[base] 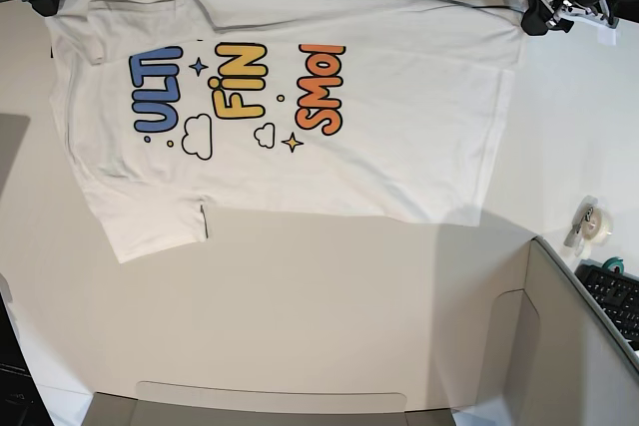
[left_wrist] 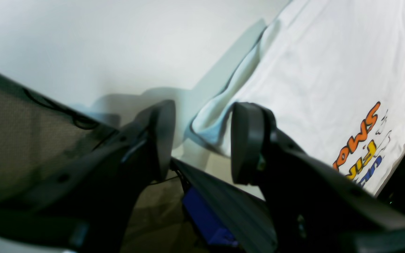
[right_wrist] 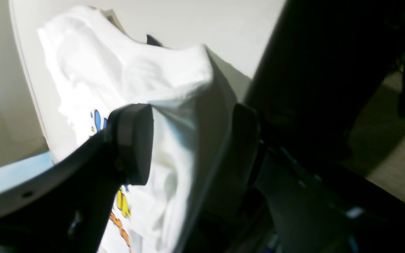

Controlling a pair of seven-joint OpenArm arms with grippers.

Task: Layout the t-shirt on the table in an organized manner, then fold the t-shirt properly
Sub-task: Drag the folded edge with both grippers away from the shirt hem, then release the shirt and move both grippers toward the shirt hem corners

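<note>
Both tools gape: our right tool straddles the t-shirt shoulder ungripped, left tool empty. Layout on the counter done; next, regrasp for folding.

Left claw open around the t-shirt corner.

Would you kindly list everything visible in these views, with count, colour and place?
t-shirt: one, white with blue, yellow and orange letters, partly folded over at the far side of the table.
table: one, white, under the shirt.
grey panel: one, near right corner in the base view.
tape roll: one, pale, right of the shirt.
keyboard: one, black, beyond the panel.
left tool: one, black, jaws apart at the shirt's corner.
right tool: one, black, jaws apart with shirt fabric between them.
</note>
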